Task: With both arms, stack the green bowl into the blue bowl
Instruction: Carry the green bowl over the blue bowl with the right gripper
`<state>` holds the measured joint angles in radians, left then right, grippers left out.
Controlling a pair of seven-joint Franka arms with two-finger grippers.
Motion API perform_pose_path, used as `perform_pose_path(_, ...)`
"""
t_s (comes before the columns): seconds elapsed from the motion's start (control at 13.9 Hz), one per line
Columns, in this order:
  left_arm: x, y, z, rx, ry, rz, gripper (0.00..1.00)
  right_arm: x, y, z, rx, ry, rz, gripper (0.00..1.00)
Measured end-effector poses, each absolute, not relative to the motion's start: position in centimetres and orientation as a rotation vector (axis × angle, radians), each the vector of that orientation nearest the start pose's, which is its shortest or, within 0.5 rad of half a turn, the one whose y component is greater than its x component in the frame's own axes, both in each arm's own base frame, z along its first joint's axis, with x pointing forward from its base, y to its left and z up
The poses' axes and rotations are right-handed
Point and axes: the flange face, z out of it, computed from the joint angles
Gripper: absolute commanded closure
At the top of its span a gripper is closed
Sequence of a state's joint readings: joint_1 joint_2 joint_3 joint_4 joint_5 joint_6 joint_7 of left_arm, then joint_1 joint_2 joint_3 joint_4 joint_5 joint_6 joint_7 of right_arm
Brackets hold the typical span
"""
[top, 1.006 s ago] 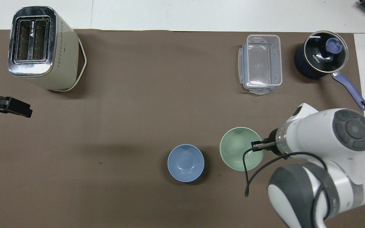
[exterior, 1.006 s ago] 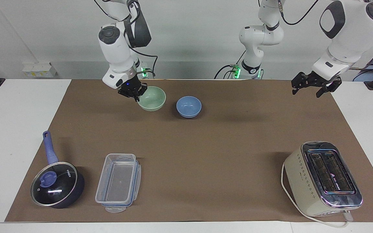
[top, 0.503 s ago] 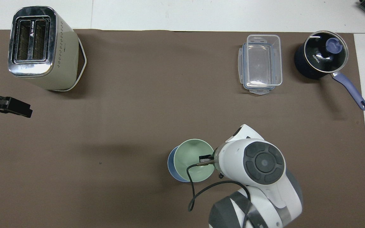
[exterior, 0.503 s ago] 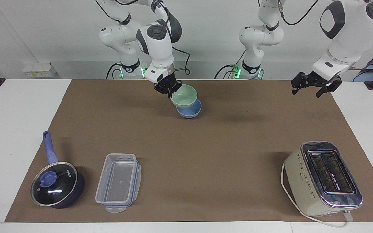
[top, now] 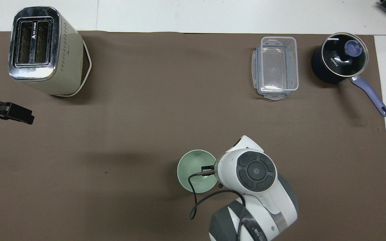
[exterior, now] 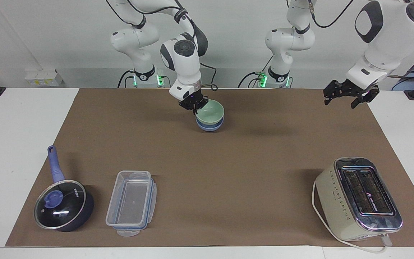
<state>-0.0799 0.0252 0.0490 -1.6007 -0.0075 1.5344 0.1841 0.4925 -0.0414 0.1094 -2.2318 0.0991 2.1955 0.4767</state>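
Note:
The green bowl (exterior: 212, 111) sits nested in the blue bowl (exterior: 210, 126), of which only the lower wall shows under it. In the overhead view the green bowl (top: 191, 166) covers the blue bowl fully. My right gripper (exterior: 194, 105) is shut on the green bowl's rim, on the side toward the right arm's end of the table; it also shows in the overhead view (top: 209, 170). My left gripper (exterior: 340, 102) is open and empty and waits in the air over the mat's edge at the left arm's end.
A cream toaster (exterior: 358, 198) stands far from the robots at the left arm's end. A clear plastic container (exterior: 131, 203) and a dark blue lidded saucepan (exterior: 63, 205) stand far from the robots at the right arm's end.
My right gripper carried the green bowl from beside the blue bowl to over it, then lowered it into the blue bowl. The left arm has not moved.

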Motion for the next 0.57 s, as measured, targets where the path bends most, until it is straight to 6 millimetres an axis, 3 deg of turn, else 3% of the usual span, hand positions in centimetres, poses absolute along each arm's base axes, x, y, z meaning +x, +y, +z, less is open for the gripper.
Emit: perform_pose_path(0.57, 55.6, -1.8, 59.3, -3.133, 0.338, 0.143, 0.00, 42.3, 29.3, 37.4, -3.046, -0.069, 0.100, 1.00)
